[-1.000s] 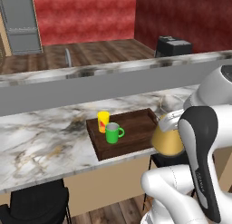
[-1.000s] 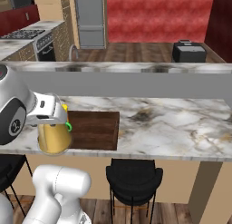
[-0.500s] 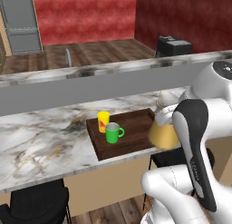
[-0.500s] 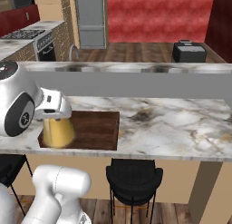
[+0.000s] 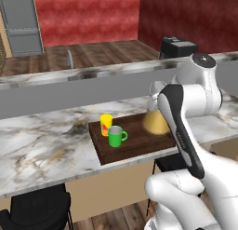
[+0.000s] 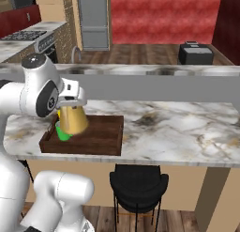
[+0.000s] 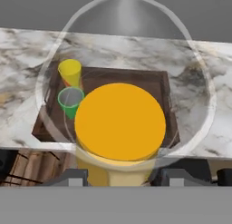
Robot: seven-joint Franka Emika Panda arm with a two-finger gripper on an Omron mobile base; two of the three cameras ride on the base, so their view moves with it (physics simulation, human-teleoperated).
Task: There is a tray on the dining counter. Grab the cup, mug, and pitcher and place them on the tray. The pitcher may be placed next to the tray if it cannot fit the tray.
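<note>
pitcher (image 5: 155, 123): now over the right part of the tray (image 5: 121, 150), no longer off its right end near the counter's front edge
gripper (image 7: 120, 177): carried leftward and inward with it (pitcher between the fingers (image 7: 70, 177))
arm: elbow swung higher

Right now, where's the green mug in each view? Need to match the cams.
Left base view: mug left of centre, on the tray, right in front of the yellow cup.
Right base view: mug far left, partly hidden behind the pitcher.
Hand view: mug left of centre, seen through the pitcher's glass.
Shared landmark: the tray.
</note>
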